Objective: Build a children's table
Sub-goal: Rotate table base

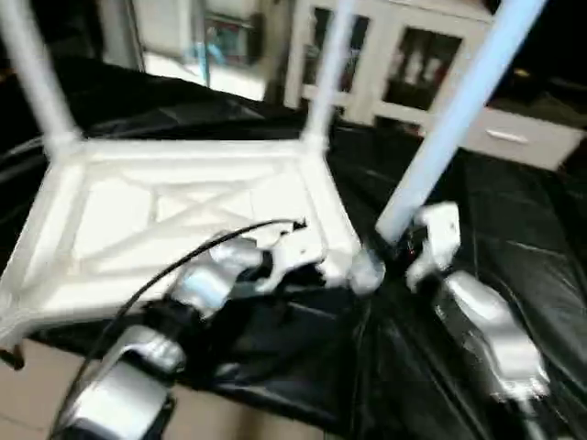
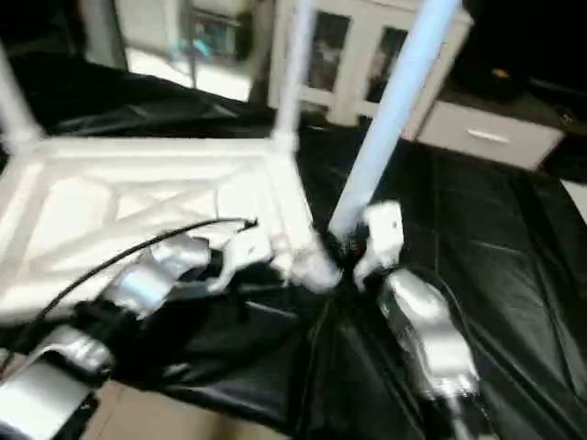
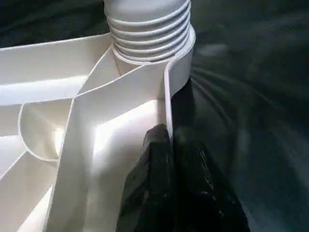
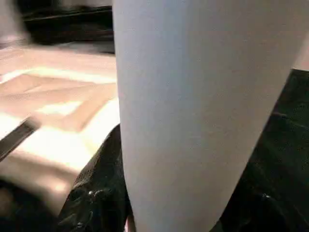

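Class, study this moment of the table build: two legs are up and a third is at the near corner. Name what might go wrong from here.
1. The third leg leans well off upright at the corner post; its end may cross-thread or jam on the post's ribs.
2. The right gripper holds that long leg low down, so it may tip or slip.
3. The left gripper pinches only the tabletop's thin rim; the tabletop might shift on the black sheet.

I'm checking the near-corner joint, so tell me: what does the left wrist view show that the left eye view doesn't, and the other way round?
Left wrist view: the tabletop's ribbed corner post, with no leg on it yet, and the left gripper shut on the tabletop's rim.

Left eye view: two far legs upright, and the right gripper holding the tilted near leg.

Both: the X-ribbed underside and black cover.
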